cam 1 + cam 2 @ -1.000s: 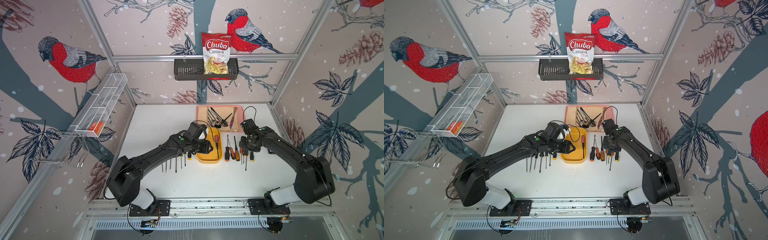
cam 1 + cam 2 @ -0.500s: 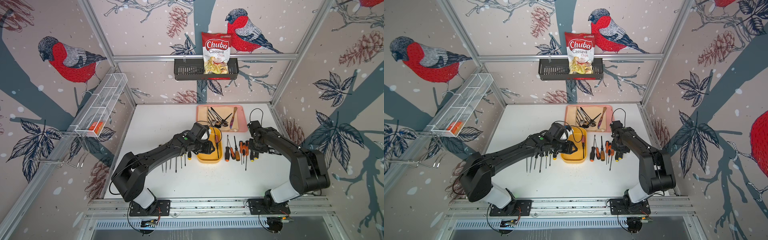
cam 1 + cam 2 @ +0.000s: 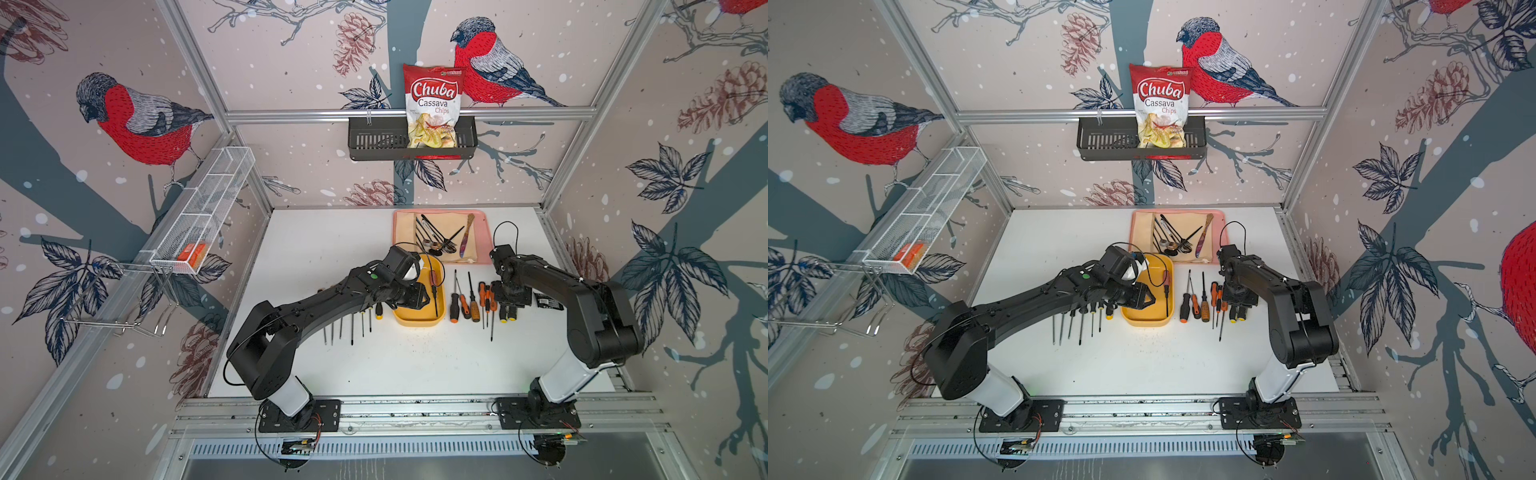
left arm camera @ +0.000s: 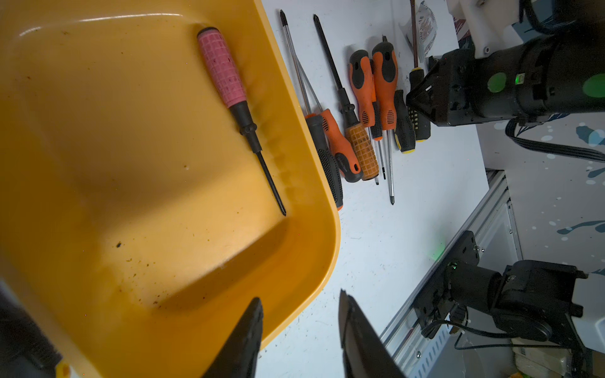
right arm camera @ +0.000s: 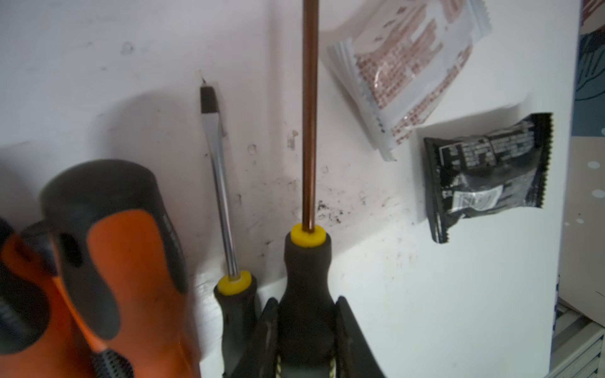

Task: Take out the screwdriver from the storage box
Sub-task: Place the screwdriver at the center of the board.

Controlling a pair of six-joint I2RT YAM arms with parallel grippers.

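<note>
Clamping a black-and-yellow screwdriver (image 5: pixel 306 271), the right gripper (image 5: pixel 306 301) holds it at the tool row (image 3: pixel 473 307), 3 o'clock of the storage box (image 3: pixel 417 322), apparently to lay it down. The left gripper (image 4: pixel 299 296) hovers empty, jaws apart, over the box, probably aiming for the pink-handled screwdriver (image 4: pixel 222 68) along its 3 o'clock wall.

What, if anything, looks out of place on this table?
A white sachet and a black sachet lie on the table beside the screwdriver row; they are not tools.
</note>
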